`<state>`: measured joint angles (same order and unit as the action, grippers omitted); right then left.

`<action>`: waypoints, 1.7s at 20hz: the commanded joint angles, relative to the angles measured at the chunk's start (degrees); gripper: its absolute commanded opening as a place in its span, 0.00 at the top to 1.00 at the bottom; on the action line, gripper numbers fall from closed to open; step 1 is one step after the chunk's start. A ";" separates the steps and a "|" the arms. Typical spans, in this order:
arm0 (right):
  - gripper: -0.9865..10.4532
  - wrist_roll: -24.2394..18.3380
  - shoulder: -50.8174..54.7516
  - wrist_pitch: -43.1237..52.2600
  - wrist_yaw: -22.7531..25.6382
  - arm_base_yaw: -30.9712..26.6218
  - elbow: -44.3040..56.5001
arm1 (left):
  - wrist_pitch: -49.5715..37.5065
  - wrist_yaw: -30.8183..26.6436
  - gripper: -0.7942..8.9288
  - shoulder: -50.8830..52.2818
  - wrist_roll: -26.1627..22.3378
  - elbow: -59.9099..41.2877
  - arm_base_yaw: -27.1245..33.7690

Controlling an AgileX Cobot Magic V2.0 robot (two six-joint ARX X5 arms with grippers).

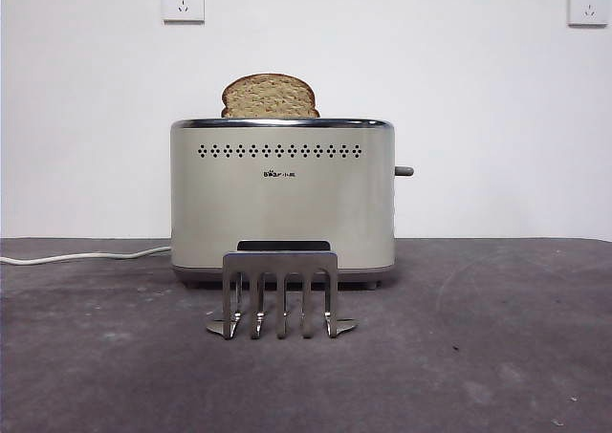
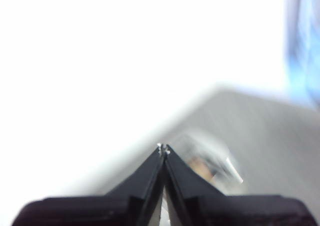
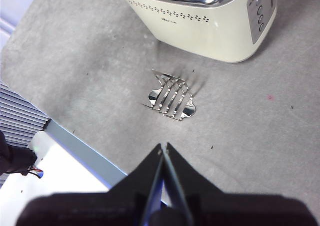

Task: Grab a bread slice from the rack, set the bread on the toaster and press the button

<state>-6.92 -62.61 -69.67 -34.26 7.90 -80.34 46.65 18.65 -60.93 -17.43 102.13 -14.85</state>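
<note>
The slice of bread point(image 1: 269, 97) stands upright in the toaster point(image 1: 282, 199), its rounded top poking above the chrome lid. The toaster point(image 3: 200, 14) is cream-beige with a row of dot holes. Its dark grey button point(image 1: 404, 171) sticks out of the right side. In front of the toaster stands the silvery rack point(image 1: 280, 294), with nothing in it; the right wrist view shows the rack point(image 3: 171, 98) from above. My right gripper point(image 3: 163, 147) hangs shut well above the table, away from the rack. My left gripper point(image 2: 163, 147) is shut and holds nothing, in a blurred view.
A white power cord point(image 1: 76, 256) runs left from the toaster along the dark grey table point(image 1: 478, 357). Two white wall sockets point(image 1: 183, 1) sit high on the white wall. The table's edge point(image 3: 85, 148) shows in the right wrist view.
</note>
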 commanded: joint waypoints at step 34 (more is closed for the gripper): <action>0.91 -0.48 0.04 0.20 0.15 0.00 0.28 | -34.16 -16.87 0.92 60.83 18.10 -101.13 17.03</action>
<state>-6.92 -62.61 -69.65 -34.26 7.90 -80.34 12.01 1.69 -0.25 -1.15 1.56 1.93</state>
